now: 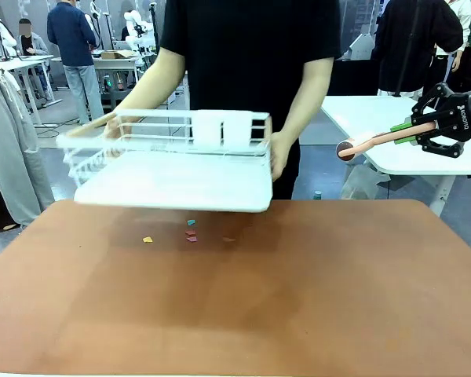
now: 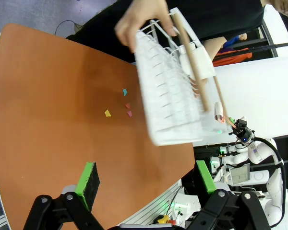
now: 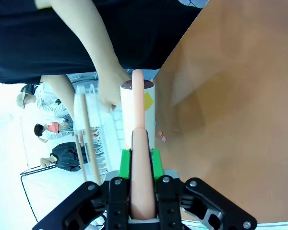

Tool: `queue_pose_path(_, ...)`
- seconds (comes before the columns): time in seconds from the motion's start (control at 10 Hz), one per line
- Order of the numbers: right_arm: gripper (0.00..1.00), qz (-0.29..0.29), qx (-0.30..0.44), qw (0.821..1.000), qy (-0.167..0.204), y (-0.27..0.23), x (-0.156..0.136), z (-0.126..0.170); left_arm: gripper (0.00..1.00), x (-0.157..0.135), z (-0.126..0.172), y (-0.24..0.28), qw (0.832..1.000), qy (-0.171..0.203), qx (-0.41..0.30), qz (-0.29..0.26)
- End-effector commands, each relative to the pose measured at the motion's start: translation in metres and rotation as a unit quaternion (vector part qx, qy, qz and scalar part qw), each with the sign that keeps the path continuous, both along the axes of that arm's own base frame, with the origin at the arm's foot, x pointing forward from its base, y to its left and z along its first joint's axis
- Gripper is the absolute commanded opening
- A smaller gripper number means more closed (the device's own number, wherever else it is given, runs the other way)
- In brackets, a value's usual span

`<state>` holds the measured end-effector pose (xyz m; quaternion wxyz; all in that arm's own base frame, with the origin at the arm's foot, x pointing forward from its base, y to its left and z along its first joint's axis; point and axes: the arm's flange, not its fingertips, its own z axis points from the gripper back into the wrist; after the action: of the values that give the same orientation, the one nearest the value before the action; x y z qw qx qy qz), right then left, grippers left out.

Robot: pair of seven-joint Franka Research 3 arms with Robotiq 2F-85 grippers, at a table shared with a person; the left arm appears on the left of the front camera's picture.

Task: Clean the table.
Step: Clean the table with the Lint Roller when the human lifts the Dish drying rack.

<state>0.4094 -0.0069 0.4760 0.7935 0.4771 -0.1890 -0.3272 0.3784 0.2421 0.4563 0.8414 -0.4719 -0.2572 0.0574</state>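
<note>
The reddish-brown table (image 1: 298, 298) carries a few small coloured paper scraps (image 1: 190, 234) and a yellow one (image 1: 147, 239) near its far middle. Above them a person holds a white wire rack with a tray (image 1: 173, 169) in both hands, clear of the top. My right gripper (image 1: 420, 129) hangs at the far right, above the table's edge, shut on the pink handle of a lint roller (image 1: 377, 141) whose white roll points toward the person. The right wrist view shows that roller (image 3: 138, 120) clamped between the green pads. My left gripper (image 2: 146, 179) stands open and empty, high over the table (image 2: 48, 110).
A white-topped table (image 1: 377, 118) stands behind on the right, under my right gripper. The person stands at the far edge, their arms and the rack (image 2: 168, 96) covering the far left part. Other people and tables are farther back.
</note>
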Motion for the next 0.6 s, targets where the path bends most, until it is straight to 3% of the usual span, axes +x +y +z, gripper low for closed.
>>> queue_pose_path(0.0,0.10,0.000,0.001,1.000,0.000,0.0000,0.0000,0.0002,1.00,-0.0011,0.0008,0.0013,1.000,-0.006,-0.007,-0.001)
queue_pose_path(0.5,0.10,0.000,0.001,1.000,0.000,0.0000,0.0000,0.0002,1.00,-0.0011,0.0008,0.0013,1.000,-0.006,-0.007,-0.001)
